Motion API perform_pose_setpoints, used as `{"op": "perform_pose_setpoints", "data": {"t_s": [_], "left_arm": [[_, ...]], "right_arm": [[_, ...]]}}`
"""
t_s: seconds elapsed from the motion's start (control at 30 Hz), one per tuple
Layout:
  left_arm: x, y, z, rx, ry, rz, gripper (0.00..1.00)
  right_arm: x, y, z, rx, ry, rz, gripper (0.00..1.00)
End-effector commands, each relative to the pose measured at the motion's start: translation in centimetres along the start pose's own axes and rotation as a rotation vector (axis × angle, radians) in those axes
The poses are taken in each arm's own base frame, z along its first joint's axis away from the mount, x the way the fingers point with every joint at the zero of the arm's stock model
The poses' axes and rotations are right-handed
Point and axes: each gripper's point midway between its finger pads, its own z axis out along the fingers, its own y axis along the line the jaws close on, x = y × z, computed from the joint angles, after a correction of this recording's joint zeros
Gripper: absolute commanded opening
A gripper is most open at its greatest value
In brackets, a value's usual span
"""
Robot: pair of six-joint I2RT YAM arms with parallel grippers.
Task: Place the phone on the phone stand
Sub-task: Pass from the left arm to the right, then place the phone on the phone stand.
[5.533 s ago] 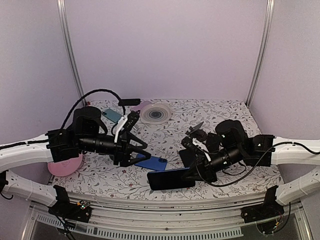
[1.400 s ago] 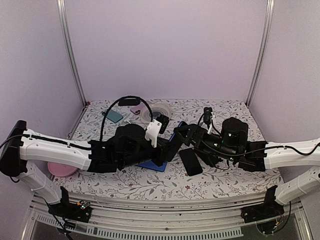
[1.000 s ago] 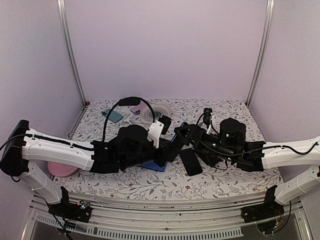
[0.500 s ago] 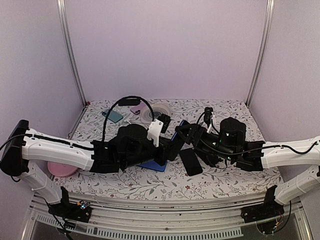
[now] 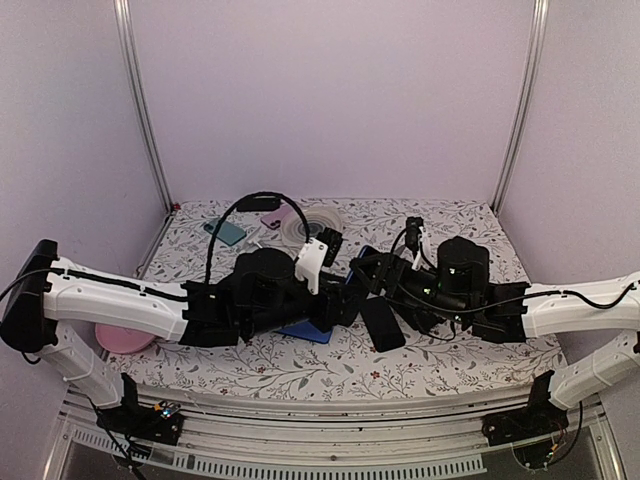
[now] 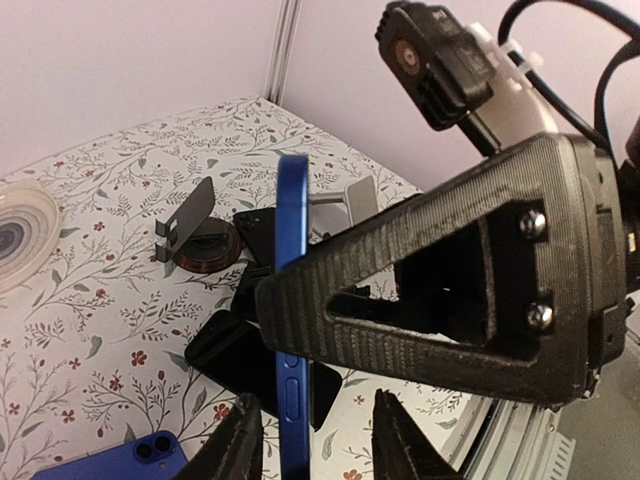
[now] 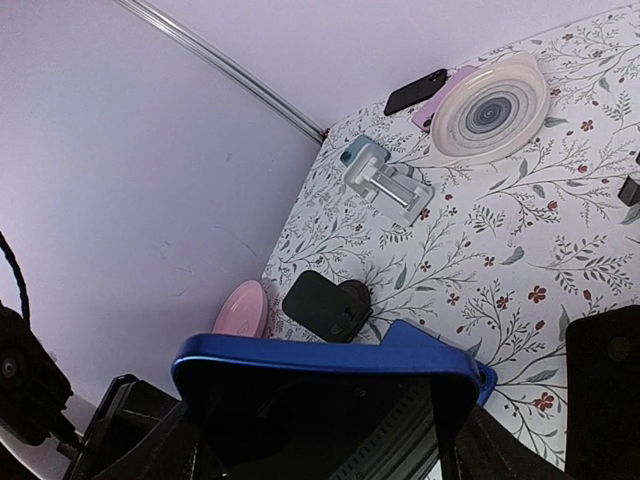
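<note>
from left wrist alone, phone (image 6: pixel 292 210) edge-on

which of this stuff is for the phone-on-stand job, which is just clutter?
Job: upright blue phone, right gripper holding it, nearby phone stand.
Lying about: black phone, flat blue phone, ringed plate, pink dish, silver stand.

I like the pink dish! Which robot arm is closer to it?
Left. The left arm passes right by the pink dish, partly hiding it; the right arm is far off on the other side.
</note>
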Motion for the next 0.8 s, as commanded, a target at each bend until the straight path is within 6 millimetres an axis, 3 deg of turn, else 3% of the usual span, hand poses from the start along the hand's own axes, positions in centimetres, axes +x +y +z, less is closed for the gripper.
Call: {"op": "perform_pose_setpoints", "data": {"t_s": [0.0,0.47,0.77], "left_arm": [[-1.3,-1.0,-0.2,0.019,-0.038,-0.015,0.42],[-1.1,0.3,-1.4,-0.018,-0.052,-0.034,0.95],[-1.1,2.2,-2.8,-0.078,-0.065,-0.067,0.97]], "right_arm": [[-2.8,2.1,-0.8,-0.039,-0.080,-0.022,0.16],[-4.1,1.0,-0.4,0.009,-0.053,-0.098,0.14],[-5.7,-0.7,-0.5,0.066,-0.033,-0.147,0.13]]}}
